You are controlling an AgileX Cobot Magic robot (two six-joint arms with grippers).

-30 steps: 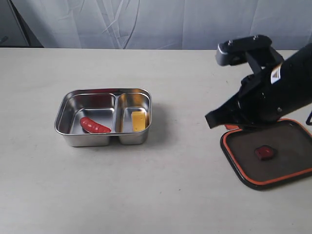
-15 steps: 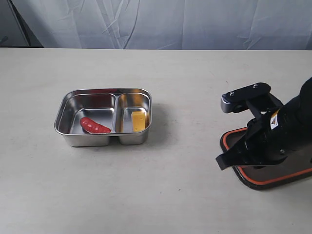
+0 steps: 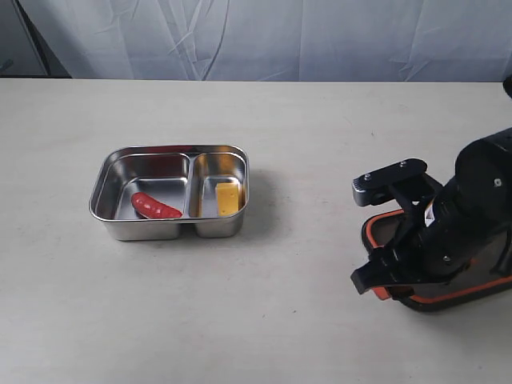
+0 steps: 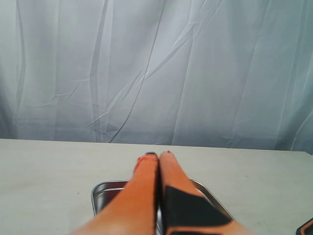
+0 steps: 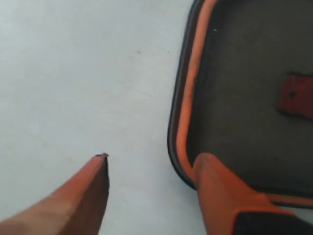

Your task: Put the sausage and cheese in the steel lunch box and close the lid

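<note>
Now the right gripper (image 5: 154, 157) has dropped lower, fingers apart astride the rim of the lid (image 5: 234, 73); left gripper (image 4: 159, 154) pressed together.

Table (image 3: 240, 320): pale beige, matte top, faint specks and scuffs, fills most of exterior view. Soft shadows on it, at centre and right.
Curtain (image 3: 320, 36): pale grey-white cloth, creased, hangs behind table's far edge, spans full width.
Dark slanted strip (image 3: 36, 44) at far left before the curtain; cannot tell what it is.
</note>
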